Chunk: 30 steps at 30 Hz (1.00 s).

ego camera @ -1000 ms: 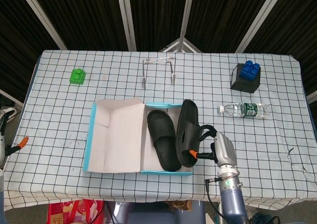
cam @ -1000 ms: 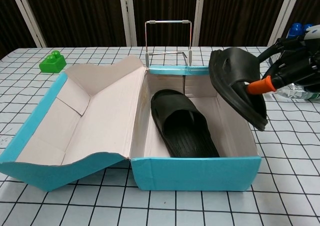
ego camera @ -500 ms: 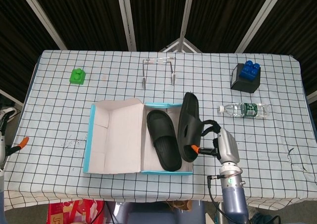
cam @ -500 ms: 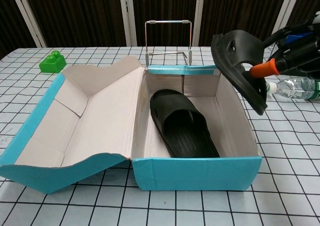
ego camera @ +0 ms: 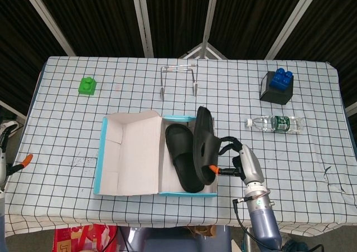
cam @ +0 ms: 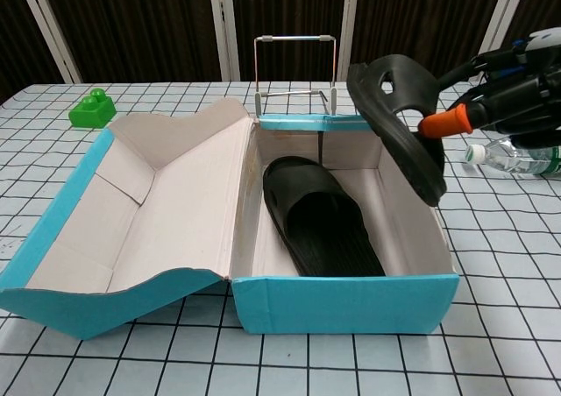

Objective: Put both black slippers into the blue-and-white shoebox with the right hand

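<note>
- My right hand [ego camera: 241, 161] reaches in from the near right, its fingers [cam: 491, 107] gripping the raised slipper [cam: 397, 124] by its strap.
- That slipper hangs on edge, tilted, left of the fingers over the right wall of the shoebox [cam: 342, 304].
- The other slipper [cam: 320, 216] lies flat inside, below and left of the fingers.
- Only the head view shows my left hand [ego camera: 4, 151] at the far left edge of the tabletop [ego camera: 67, 124]; I cannot tell how its fingers are set.
- The chest view shows the box's interior.
</note>
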### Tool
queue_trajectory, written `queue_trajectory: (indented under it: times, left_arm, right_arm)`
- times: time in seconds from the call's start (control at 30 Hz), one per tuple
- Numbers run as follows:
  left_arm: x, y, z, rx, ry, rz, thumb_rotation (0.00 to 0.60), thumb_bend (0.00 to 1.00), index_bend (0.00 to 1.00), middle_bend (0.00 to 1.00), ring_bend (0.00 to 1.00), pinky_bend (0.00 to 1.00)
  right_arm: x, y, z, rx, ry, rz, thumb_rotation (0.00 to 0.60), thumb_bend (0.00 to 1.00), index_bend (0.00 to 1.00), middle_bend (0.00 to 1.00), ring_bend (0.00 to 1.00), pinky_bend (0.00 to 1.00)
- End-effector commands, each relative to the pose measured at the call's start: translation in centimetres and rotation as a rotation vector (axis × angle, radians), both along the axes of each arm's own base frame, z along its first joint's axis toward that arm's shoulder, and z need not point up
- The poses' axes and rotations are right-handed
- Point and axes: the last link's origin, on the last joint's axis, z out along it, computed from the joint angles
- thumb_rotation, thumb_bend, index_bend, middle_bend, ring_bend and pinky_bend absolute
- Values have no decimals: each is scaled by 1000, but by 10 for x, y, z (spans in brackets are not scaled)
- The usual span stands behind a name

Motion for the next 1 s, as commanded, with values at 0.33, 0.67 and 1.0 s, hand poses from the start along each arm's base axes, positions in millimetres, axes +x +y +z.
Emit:
queue_trajectory:
  times: [0.33,0.67,1.0]
  left_arm:
    - [0,0,0,0,-1,0,600,227,190,0,0,117]
    - [0,0,0,-2,2,1,600,226,191,0,0,117]
    - [0,0,1,1,1,1,600,227,192,0,0,117]
  right_arm:
    - [-6,0,1,82,-50,36,600,598,847,483,1000,1000]
    - [-9,3,-6,145,-2,12,600,598,847,483,1000,1000]
    - [-4,3,-11,111,60,-32,600,598,847,483,1000,1000]
